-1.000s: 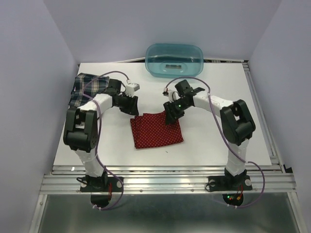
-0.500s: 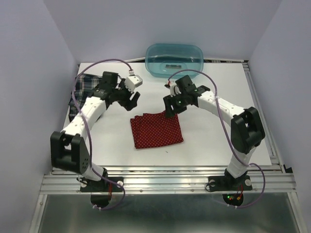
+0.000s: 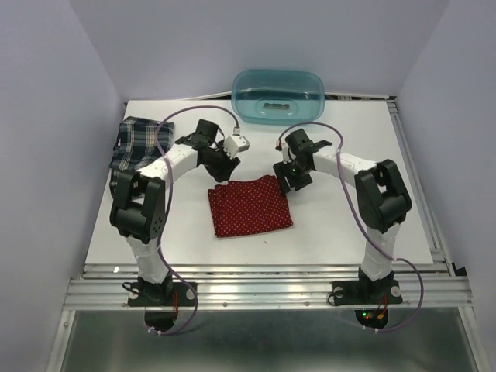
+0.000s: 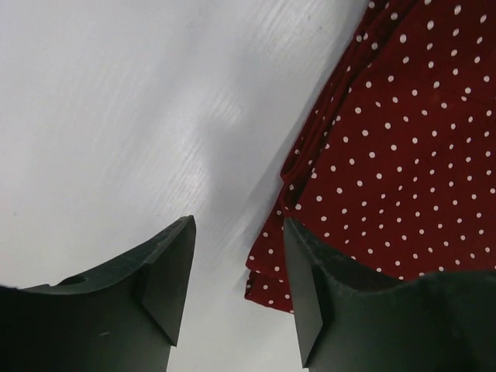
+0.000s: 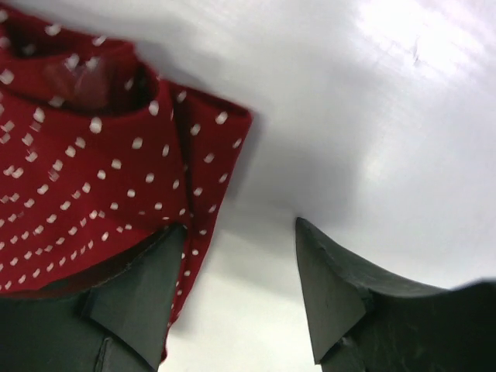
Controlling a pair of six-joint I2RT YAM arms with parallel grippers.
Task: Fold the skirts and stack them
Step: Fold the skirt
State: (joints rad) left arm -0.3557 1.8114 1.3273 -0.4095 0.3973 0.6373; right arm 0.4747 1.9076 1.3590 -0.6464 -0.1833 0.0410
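Note:
The red skirt with white dots (image 3: 249,205) lies folded into a rough square at the table's middle. My left gripper (image 3: 220,169) is open just above its far left corner; the left wrist view shows the skirt's edge (image 4: 387,147) beside the right finger. My right gripper (image 3: 288,179) is open at the far right corner; in the right wrist view the skirt (image 5: 93,170) lies under the left finger. The plaid skirt (image 3: 138,144) lies folded at the far left of the table.
A translucent teal tub (image 3: 277,95) stands at the back centre. The white table (image 3: 349,225) has side walls close on the left and right and a metal rail along its front edge.
Both grippers are now at the red skirt's far corners. The left one moved slightly right. The right one moved right and lower. The red skirt has not moved.

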